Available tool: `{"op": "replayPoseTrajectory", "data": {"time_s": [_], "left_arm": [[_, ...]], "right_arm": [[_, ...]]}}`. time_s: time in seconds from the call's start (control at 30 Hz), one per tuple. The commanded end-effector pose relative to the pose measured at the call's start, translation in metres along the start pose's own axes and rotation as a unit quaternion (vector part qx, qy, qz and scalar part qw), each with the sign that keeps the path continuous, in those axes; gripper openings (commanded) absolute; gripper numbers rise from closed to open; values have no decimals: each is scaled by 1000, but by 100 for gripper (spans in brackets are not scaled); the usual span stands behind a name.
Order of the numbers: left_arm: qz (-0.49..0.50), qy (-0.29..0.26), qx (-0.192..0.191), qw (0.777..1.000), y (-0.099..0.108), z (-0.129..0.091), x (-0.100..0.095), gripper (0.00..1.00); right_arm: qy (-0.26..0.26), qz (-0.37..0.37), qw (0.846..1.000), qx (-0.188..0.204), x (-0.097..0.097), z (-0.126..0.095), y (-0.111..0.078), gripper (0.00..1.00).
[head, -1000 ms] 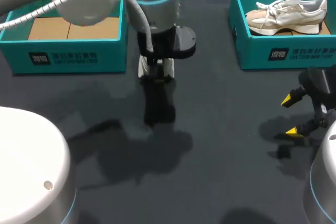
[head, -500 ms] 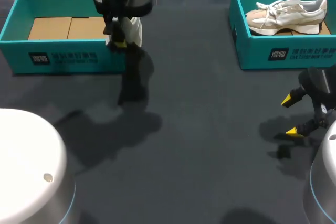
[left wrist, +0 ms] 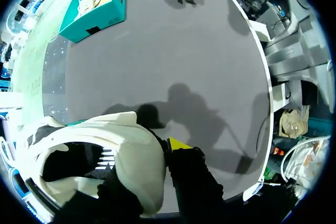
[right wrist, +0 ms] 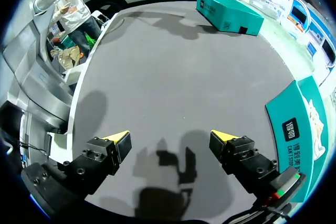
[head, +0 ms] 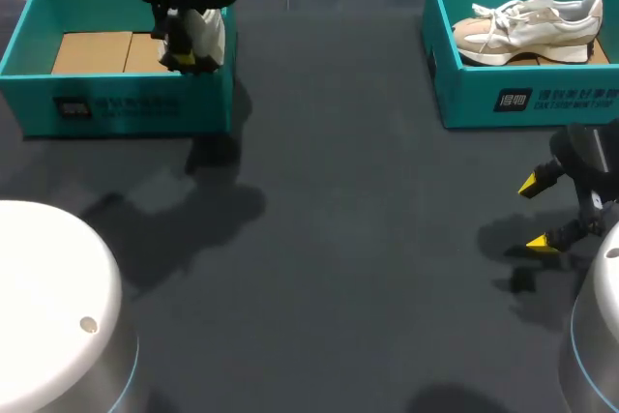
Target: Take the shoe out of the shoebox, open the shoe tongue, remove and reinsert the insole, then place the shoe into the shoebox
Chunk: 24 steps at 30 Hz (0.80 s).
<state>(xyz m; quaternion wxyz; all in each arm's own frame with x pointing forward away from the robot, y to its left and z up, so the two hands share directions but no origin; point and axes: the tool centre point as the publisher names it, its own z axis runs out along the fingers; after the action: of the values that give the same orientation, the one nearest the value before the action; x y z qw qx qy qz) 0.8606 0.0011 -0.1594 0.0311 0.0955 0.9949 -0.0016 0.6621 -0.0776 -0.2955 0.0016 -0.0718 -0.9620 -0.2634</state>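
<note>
Final step, looks like: the shoe (head: 211, 34) is gripped tight in the left claw (head: 182, 58) over the right end of the shoebox (head: 126, 108), to be lowered in and released next, while the right claw (head: 537, 212) is parked wide open, empty.

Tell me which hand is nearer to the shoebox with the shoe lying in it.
Right. The right hand sits open just in front of that shoebox. The left hand is across the table, over the other shoebox, gripping a white shoe.
</note>
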Motion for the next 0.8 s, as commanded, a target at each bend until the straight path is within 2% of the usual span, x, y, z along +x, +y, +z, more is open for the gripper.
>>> {"op": "replayPoseTrajectory", "data": {"time_s": [0.03, 0.3, 0.33, 0.43, 0.67, 0.8], "left_arm": [[3, 7, -2, 1000, 0, -5, -4, 0], [3, 7, -2, 1000, 0, -5, -4, 0], [11, 22, 21, 999, 9, -3, -10, 0], [28, 40, 48, 998, 33, 0, -23, 0], [61, 50, 46, 996, 103, 5, -55, 0], [61, 50, 46, 996, 103, 5, -55, 0]], "right_arm": [[-1, 0, 1000, 1, 2, 0, 0, 100], [-1, 0, 1000, 1, 2, 0, 0, 100], [-1, 0, 1000, 1, 2, 0, 0, 100], [-1, 0, 1000, 1, 2, 0, 0, 100], [-1, 0, 1000, 1, 2, 0, 0, 100], [-1, 0, 1000, 1, 2, 0, 0, 100]]}}
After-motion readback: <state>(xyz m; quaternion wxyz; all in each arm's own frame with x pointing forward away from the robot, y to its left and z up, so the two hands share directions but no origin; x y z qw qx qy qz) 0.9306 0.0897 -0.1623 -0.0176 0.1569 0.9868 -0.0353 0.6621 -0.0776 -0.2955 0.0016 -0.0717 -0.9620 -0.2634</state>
